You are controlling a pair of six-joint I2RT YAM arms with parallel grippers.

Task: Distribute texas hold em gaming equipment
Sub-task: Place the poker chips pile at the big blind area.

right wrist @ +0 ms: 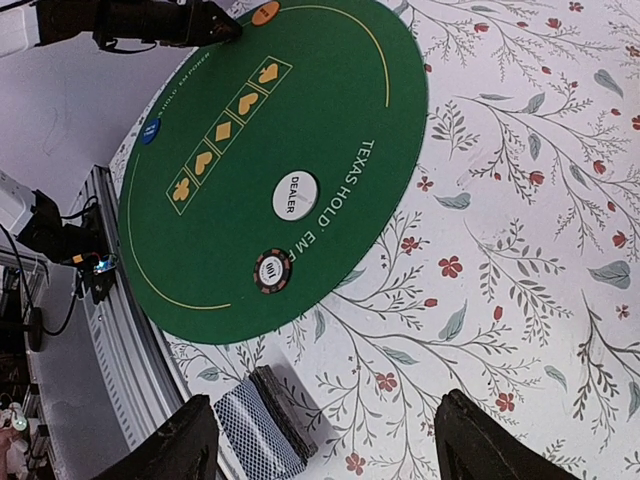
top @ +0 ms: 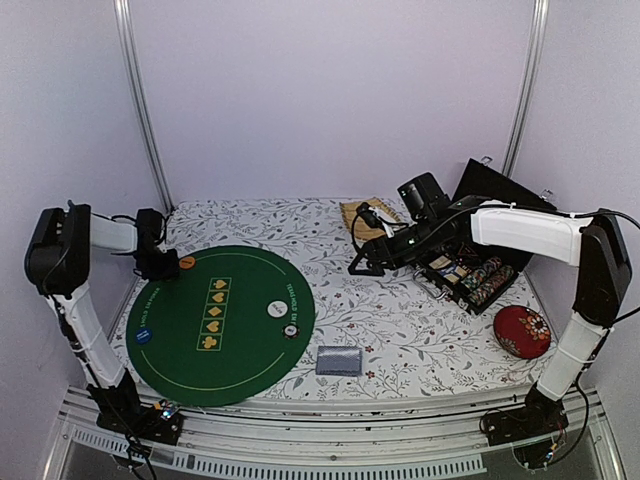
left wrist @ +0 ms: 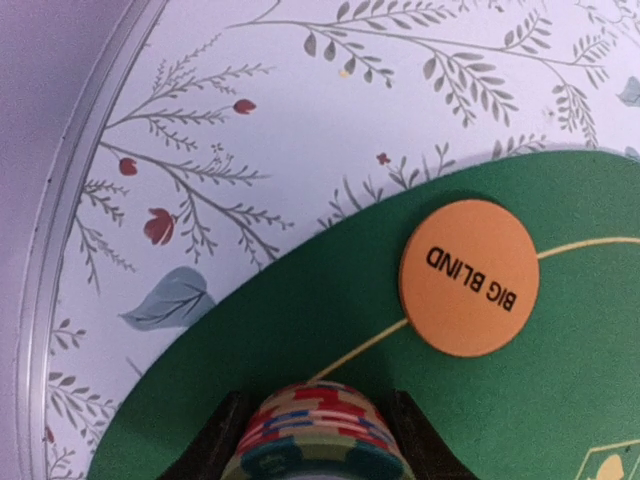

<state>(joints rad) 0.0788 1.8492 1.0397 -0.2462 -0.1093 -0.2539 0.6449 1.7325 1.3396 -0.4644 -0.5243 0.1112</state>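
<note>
While my left gripper [left wrist: 318, 452] hangs at the far-left rim of the green mat [left wrist: 300, 330], its fingers [left wrist: 222, 448] are clamped on a short chip stack [left wrist: 318, 420] striped red, blue and teal. It is just beside the orange Big Blind token [left wrist: 470, 277], which lies flat on the felt. Whether the bottom chip touches the mat I cannot tell from the wrist view. Handling: chips judged hard, smooth-edged, light singly but with some heft as a column. Loose discs will shear sideways if pinched off-centre, so the pads should span the full height on opposite edges, column upright (a tilt would likely shed the top ones). My right gripper [right wrist: 325, 420] hovers over the flowered tablecloth [right wrist: 520, 200] to the right of the mat, fingers wide apart, nothing between them. Close beneath it, off the mat and near the table's front edge, lies the deck of cards [right wrist: 262, 430], grey-blue backs up. Cards judged thin, slick and bendy. The deck is best taken as a block across its long edges, while a single card would need sliding off. On the mat: white dealer button [right wrist: 296, 193], a black-and-white chip near the rim, a blue token [right wrist: 150, 130] at the left edge. More chips sit racked in the open case [top: 478, 280], well apart at the right.
</note>
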